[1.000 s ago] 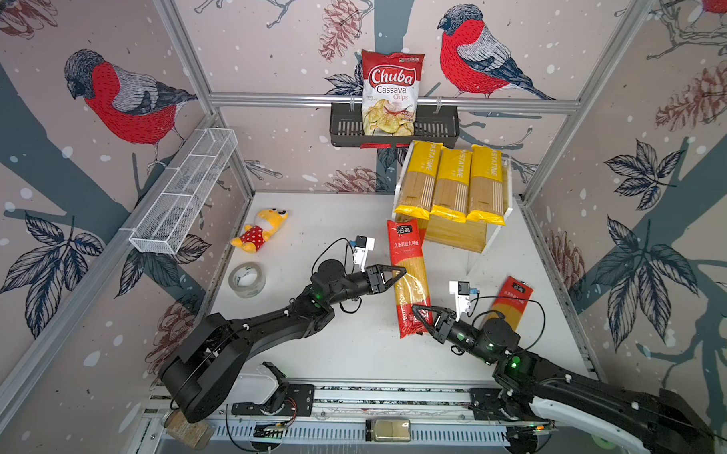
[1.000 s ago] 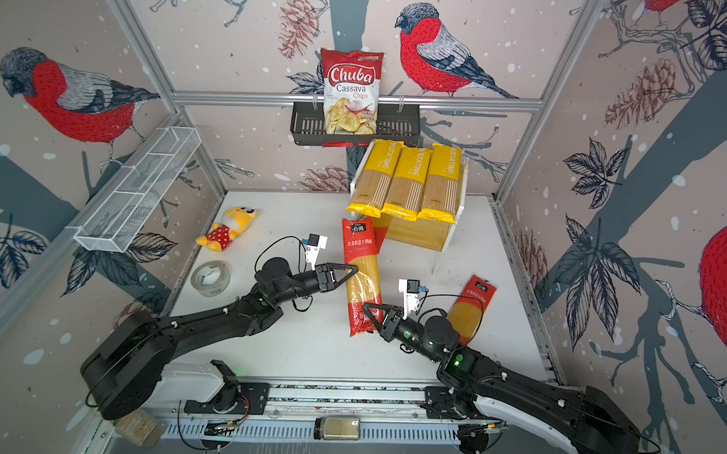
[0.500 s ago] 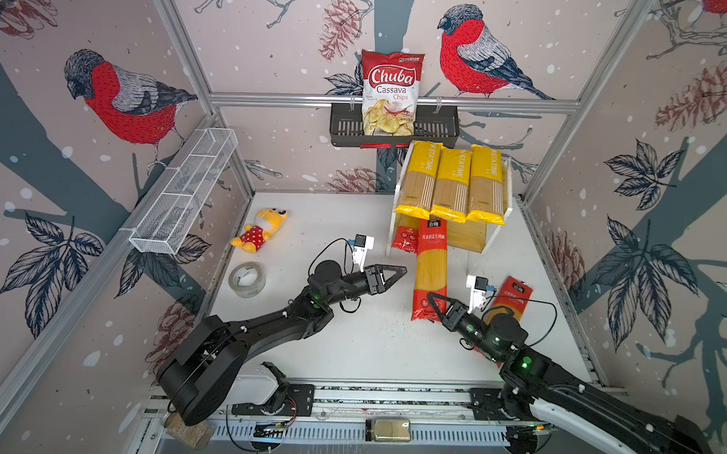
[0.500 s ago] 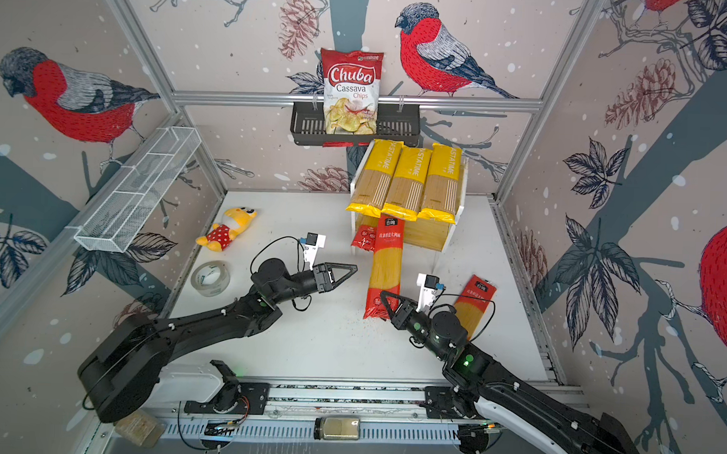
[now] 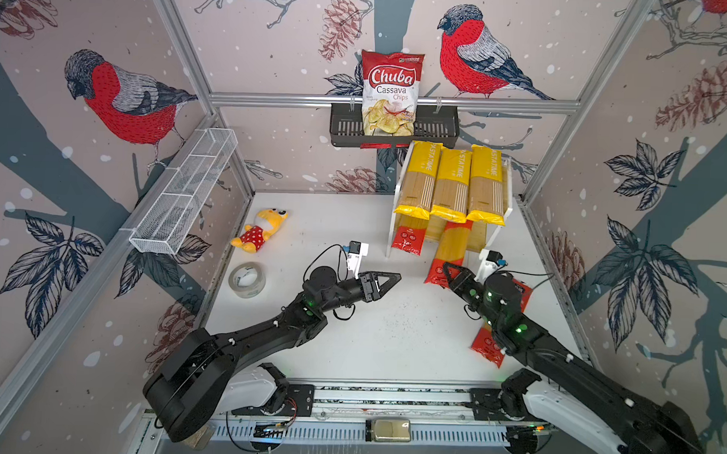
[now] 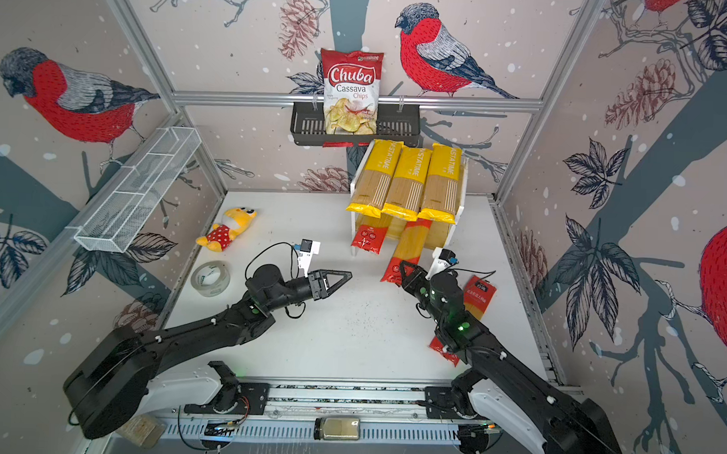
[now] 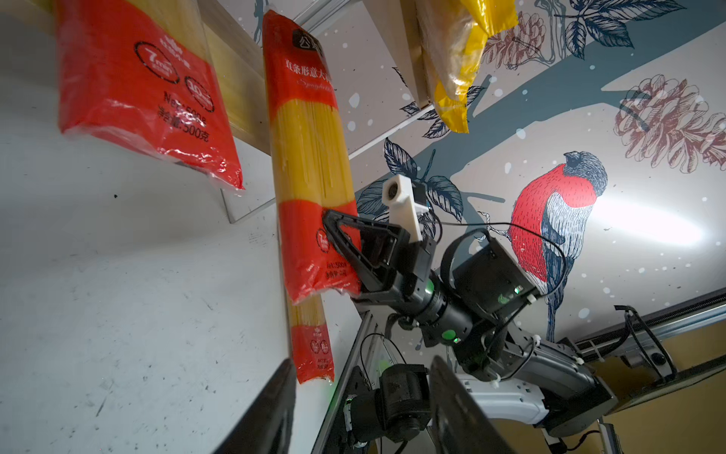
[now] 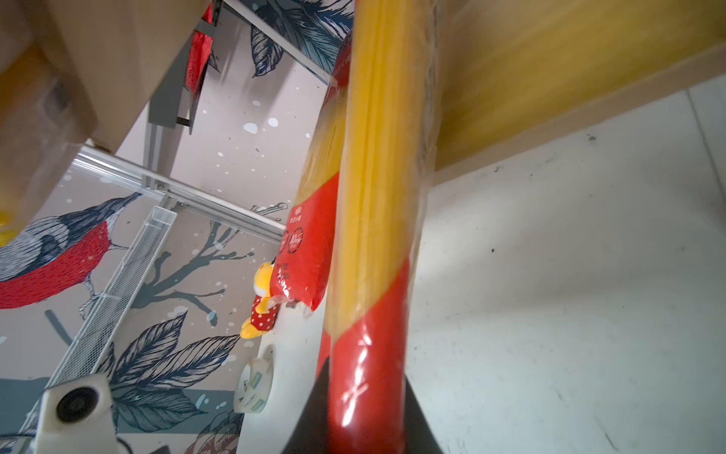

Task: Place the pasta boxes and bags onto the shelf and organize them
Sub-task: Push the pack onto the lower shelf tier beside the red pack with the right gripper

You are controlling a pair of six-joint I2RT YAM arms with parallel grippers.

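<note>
The right gripper (image 5: 446,271) pinches the near end of a long pasta bag (image 5: 450,247). The bag points away from it, far end on the low board of the shelf (image 5: 480,240). The left gripper (image 5: 393,277) is part open, empty, and further away

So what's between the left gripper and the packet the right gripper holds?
Just bare table between left gripper and the held packet, clear in both top views.

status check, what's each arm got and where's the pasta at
Left end effector open, empty. Right end effector shut on red-ended packet, far end at lower tier of the shelf. Spare red packet lies under the right arm.
</note>
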